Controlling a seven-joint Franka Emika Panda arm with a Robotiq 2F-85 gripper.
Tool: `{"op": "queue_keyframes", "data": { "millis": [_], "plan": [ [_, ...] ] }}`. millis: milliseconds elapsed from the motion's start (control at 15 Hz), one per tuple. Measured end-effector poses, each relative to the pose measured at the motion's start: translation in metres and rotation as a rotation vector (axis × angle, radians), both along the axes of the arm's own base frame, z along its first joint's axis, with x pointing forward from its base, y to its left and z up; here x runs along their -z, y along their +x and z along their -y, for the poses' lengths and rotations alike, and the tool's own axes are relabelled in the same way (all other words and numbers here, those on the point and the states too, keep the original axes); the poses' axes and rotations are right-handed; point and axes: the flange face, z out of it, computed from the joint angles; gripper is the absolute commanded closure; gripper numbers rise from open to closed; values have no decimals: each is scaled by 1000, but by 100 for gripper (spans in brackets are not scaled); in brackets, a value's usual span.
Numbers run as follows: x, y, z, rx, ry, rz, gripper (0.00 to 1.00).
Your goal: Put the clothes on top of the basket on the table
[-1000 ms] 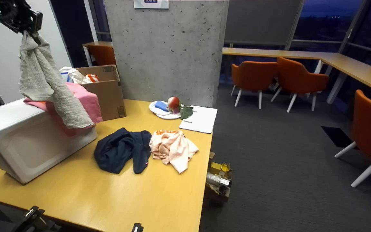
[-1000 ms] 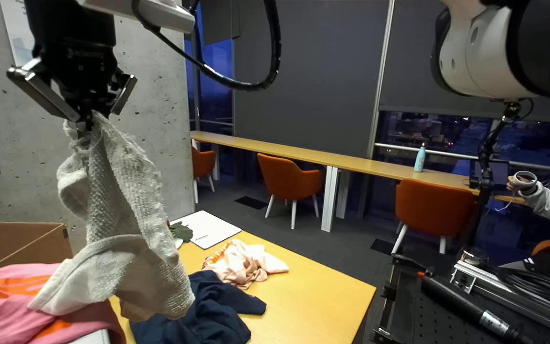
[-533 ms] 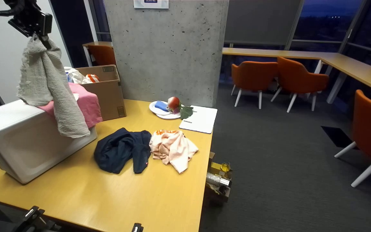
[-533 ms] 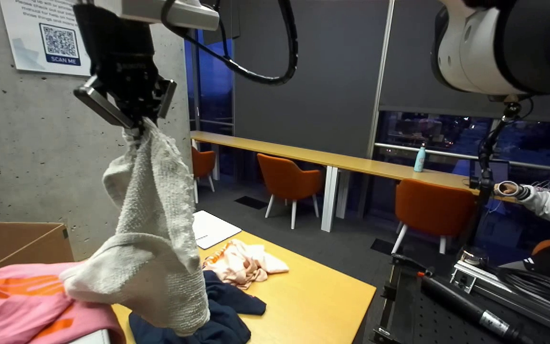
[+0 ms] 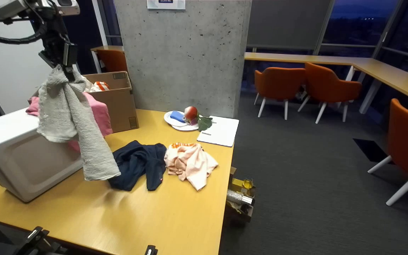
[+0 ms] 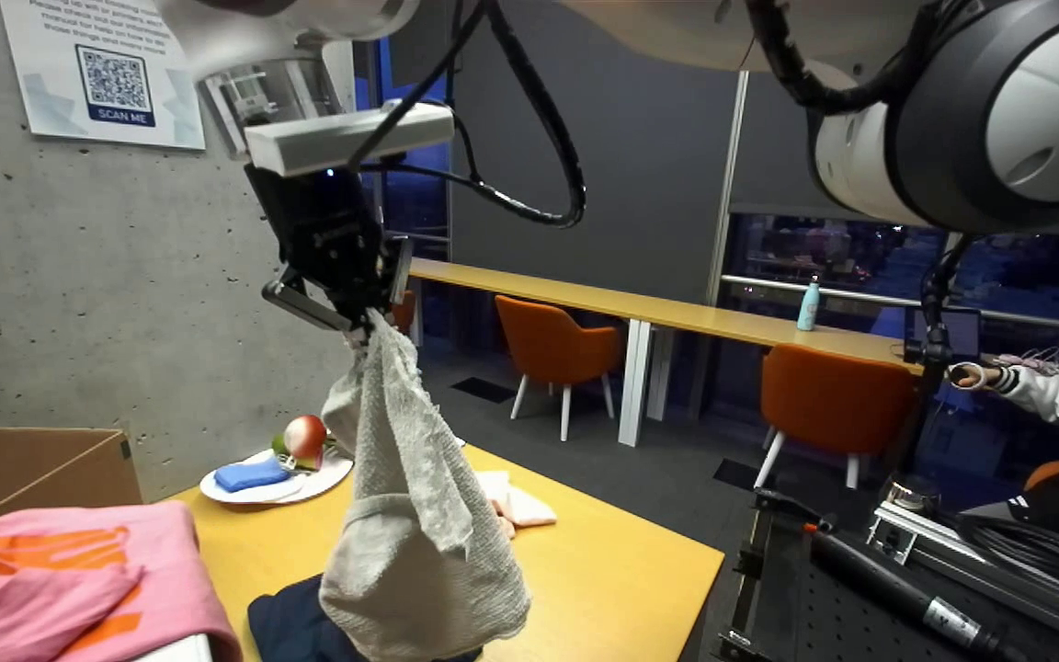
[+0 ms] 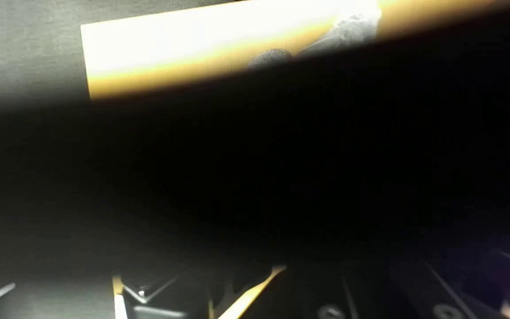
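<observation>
My gripper is shut on a grey-white cloth, in both exterior views (image 5: 68,73) (image 6: 366,326). The cloth (image 5: 94,148) (image 6: 419,542) hangs down in front of the basket's near side. It partly hides the navy garment (image 5: 136,164) (image 6: 295,625) on the table (image 5: 154,219) (image 6: 621,570). The white basket (image 5: 30,163) lies on its side, with a pink garment with orange print (image 5: 100,113) (image 6: 79,552) draped over its top. A peach garment (image 5: 190,161) (image 6: 529,507) lies beside the navy one. The wrist view is mostly black; fingertips and cloth cannot be made out there.
A cardboard box (image 5: 119,109) (image 6: 42,469) stands behind the basket. A white plate (image 5: 175,126) (image 6: 244,496) with a blue sponge and a red-white round thing, and a white board (image 5: 221,131), lie toward the concrete pillar (image 5: 179,60). The table's edge shows in the wrist view (image 7: 84,53).
My gripper has moved down, and to the right in both exterior views, carrying the cloth. The cloth has shifted from over the pink garment toward the navy garment. The garments have not moved.
</observation>
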Motion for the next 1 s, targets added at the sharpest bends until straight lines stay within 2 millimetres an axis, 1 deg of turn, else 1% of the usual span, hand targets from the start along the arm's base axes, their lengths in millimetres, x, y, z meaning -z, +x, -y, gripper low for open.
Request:
{"op": "queue_keyframes", "data": {
  "millis": [200,400,667,933,1000],
  "plan": [
    [38,3,11,65,-27,-60,98],
    [83,5,18,92,-45,-109,98],
    [158,4,18,95,-61,-162,98],
    [242,-1,12,94,-34,-177,98],
    [264,-3,11,91,-24,-178,76]
  ]
}}
